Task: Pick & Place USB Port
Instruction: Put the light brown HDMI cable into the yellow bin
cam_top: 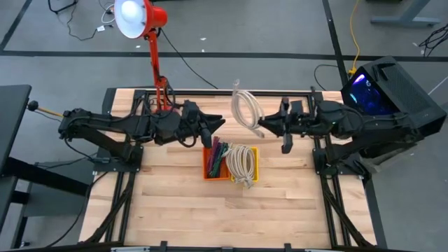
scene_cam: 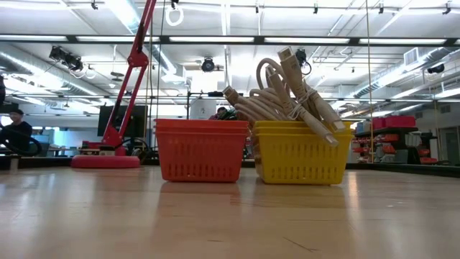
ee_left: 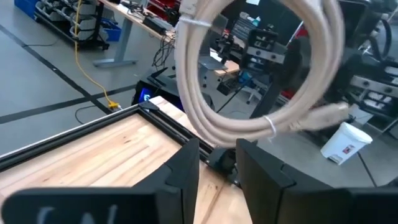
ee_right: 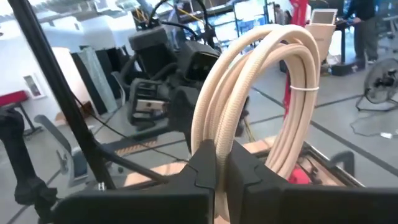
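A coiled beige USB cable [cam_top: 245, 108] with white ties hangs in the air over the table's far middle; it also shows in the right wrist view [ee_right: 261, 93] and the left wrist view [ee_left: 249, 81]. My right gripper [cam_top: 261, 127] [ee_right: 221, 168] is shut on it. My left gripper [cam_top: 218, 124] [ee_left: 217, 165] is open, just left of the coil, facing it and touching nothing. Below them stand a red basket [cam_top: 210, 168] [scene_cam: 201, 150] with dark cables and a yellow basket [cam_top: 253, 155] [scene_cam: 300, 151] piled with beige cables [cam_top: 241, 164]. My right gripper pinches one strand of the coil's loop [ee_right: 214, 134] between its two fingers. The fingers [ee_right: 245, 171] come level from the table's right and lie across the strand. The coil is lifted clear of the table and stands up from the fingers as an open loop.
A red desk lamp [cam_top: 143, 21] stands at the table's far left, its base [scene_cam: 106, 161] behind the baskets. A dark computer case [cam_top: 388, 87] sits beyond the right edge. Bare wooden tabletop [cam_top: 182, 210] lies near the front edge. People show far back in the room.
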You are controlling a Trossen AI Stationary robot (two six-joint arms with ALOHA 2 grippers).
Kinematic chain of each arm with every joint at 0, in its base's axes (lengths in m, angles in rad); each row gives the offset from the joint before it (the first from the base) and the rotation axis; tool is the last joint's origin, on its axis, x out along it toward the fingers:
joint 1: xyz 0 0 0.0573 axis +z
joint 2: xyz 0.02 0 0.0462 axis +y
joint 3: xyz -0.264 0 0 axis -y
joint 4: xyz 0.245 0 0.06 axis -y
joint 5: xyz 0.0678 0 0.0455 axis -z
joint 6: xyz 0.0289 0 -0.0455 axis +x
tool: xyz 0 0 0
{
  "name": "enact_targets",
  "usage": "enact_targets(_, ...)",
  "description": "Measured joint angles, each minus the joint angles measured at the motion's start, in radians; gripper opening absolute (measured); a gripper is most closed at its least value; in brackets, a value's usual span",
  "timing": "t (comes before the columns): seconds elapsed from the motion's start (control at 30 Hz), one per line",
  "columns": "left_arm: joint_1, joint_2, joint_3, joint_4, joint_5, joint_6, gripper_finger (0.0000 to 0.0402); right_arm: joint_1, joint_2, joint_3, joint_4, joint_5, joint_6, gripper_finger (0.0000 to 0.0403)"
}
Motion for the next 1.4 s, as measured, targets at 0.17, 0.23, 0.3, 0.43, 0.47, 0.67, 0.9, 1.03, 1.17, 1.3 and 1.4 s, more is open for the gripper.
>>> enact_targets(0.17,0.005,-0.001,0.0,-0.004,-0.037,0.006,0.0104,0.005,-0.056,0.0,-0.108,-0.002,0.06,0.0006)
enact_targets(0.23,0.015,-0.002,0.0,-0.006,-0.052,0.029,0.0103,0.016,-0.06,0.001,-0.195,-0.014,0.115,0.0006)
enact_targets(0.3,0.029,-0.002,0.0,-0.005,-0.056,0.046,0.0103,0.038,-0.051,0.0,-0.309,-0.017,0.184,0.0006)
enact_targets(0.43,0.049,-0.015,0.0,-0.001,-0.046,0.046,0.0103,0.098,-0.029,-0.001,-0.465,0.004,0.285,0.0006)
enact_targets(0.47,0.052,-0.015,0.0,-0.001,-0.045,0.046,0.0103,0.112,-0.024,-0.001,-0.491,0.016,0.308,0.0006)
enact_targets(0.67,0.053,-0.016,-0.001,-0.006,-0.043,0.047,0.0103,0.175,-0.007,-0.001,-0.64,0.208,0.514,0.0006)
enact_targets(0.9,0.053,-0.016,-0.001,-0.013,-0.019,0.047,0.0103,0.239,0.087,0.0,-0.655,0.365,0.7,0.0006)
enact_targets(1.03,0.053,-0.016,-0.001,-0.013,0.016,0.047,0.0103,0.26,0.182,0.0,-0.692,0.367,0.827,0.0006)
enact_targets(1.17,0.052,-0.016,-0.001,-0.013,0.063,0.047,0.0103,0.277,0.266,0.0,-0.69,0.365,0.926,0.0006)
enact_targets(1.3,0.052,-0.016,-0.001,-0.021,0.096,0.048,0.0103,0.279,0.313,0.0,-0.583,0.367,0.977,0.0006)
enact_targets(1.4,0.052,-0.016,-0.001,-0.021,0.122,0.048,0.0103,0.279,0.34,0.0,-0.508,0.369,0.995,0.0006)
